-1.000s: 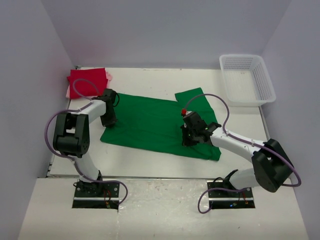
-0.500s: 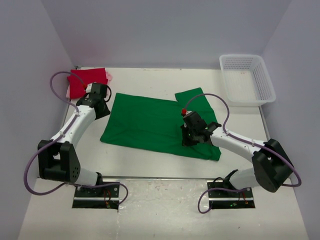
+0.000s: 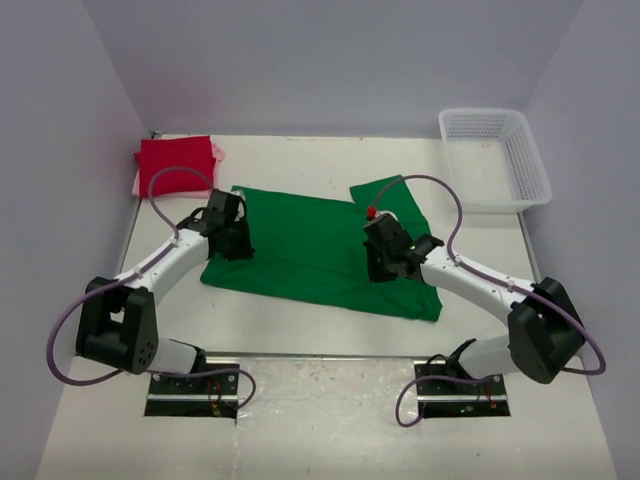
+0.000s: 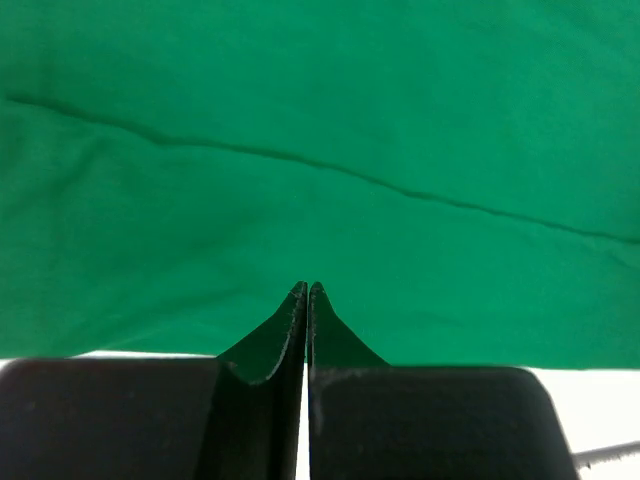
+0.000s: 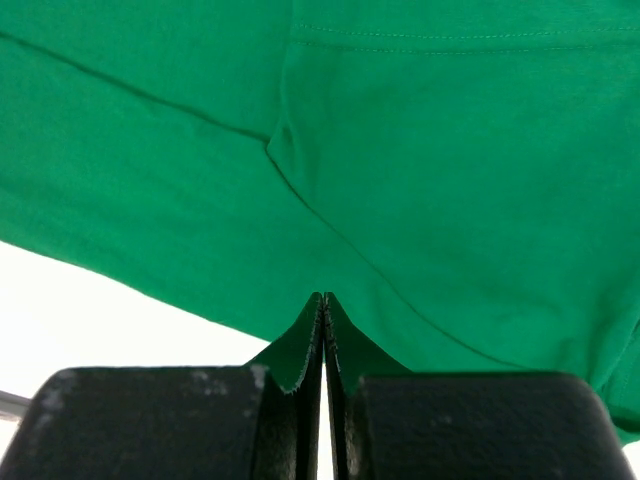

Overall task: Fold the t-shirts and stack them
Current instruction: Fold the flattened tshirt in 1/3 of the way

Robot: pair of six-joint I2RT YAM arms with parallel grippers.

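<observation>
The bright green t-shirt lies spread flat across the middle of the table, one sleeve pointing to the far side. My left gripper is shut, its tips low over the shirt's left part; green cloth fills the left wrist view ahead of the tips. My right gripper is shut over the shirt's right part, near the near hem; its tips hold no cloth that I can see. The red t-shirt lies folded at the far left on the pale pink one.
A white plastic mesh basket stands at the far right corner. Bare white table runs along the near edge in front of the shirt. Purple walls close in the left, far and right sides.
My left gripper swung out to the far left off the shirt, then came back right onto the shirt's left part. My right gripper crept slightly farther onto the shirt.
</observation>
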